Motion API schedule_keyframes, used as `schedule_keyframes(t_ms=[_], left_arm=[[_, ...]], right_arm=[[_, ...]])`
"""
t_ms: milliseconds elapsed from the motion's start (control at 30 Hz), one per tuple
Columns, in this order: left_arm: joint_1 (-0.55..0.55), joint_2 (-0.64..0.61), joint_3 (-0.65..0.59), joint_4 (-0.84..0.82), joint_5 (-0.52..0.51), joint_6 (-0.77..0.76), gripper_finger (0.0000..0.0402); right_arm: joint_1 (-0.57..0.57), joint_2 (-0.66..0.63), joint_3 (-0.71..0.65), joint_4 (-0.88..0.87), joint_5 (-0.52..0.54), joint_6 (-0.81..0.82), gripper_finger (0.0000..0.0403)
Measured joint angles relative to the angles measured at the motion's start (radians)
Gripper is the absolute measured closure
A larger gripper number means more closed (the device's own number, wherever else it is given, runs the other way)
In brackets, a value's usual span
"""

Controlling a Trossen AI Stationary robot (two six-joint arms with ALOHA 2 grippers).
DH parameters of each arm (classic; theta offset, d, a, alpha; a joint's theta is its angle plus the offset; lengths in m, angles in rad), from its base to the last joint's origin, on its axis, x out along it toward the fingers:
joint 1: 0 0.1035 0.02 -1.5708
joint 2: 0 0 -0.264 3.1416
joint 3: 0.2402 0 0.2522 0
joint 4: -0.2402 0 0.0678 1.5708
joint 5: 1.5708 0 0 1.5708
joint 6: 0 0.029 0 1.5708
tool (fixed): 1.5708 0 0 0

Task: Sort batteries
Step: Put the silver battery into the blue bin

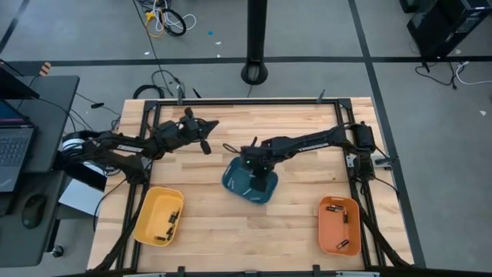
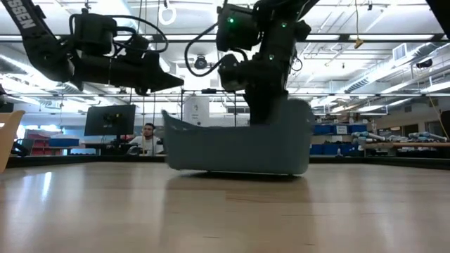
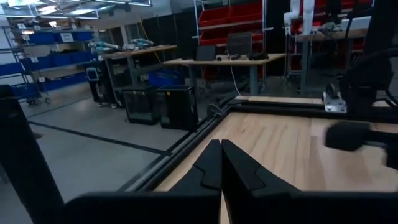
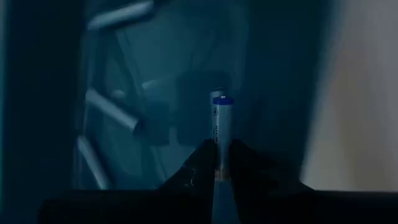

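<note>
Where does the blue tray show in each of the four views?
High view: blue tray at table centre, under the right gripper.
Low view: grey-blue wall across the middle, the right gripper dipping in from above.
Left wrist view: not in it; bare table, the shut left gripper and the lab beyond.
Right wrist view: its blue inside fills the picture behind a held battery.
Shared landmark: the right gripper.

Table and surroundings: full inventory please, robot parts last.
table: one, light wood, dark frame.
blue tray: one, table centre, several batteries inside.
yellow tray: one, near left corner, a few batteries.
orange tray: one, near right corner, a few batteries.
held battery: one, silvery, blue-tipped.
laptop: one, dark, side desk left.
person: one, seated, background.
left end effector: shut, empty, raised over table's far left.
right end effector: inside blue tray, shut on held battery.
</note>
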Motion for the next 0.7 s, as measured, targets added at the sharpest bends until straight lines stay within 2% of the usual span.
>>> schedule_keyframes(t_ms=[200, 533, 700], left_arm=[[0.0, -0.008, -0.001, 0.009, -0.003, -0.015, 0.0396], [0.0, -0.008, -0.001, -0.031, -0.003, 0.004, 0.0396], [-0.019, -0.008, -0.001, -0.059, 0.038, 0.055, 0.0396]], right_arm=[[-0.063, -0.011, 0.003, -0.003, 0.11, -0.102, 0.0354], [-0.114, -0.002, 0.003, 0.094, 0.113, -0.198, 0.0352], [-0.107, -0.006, 0.003, 0.091, 0.112, -0.22, 0.0321]])
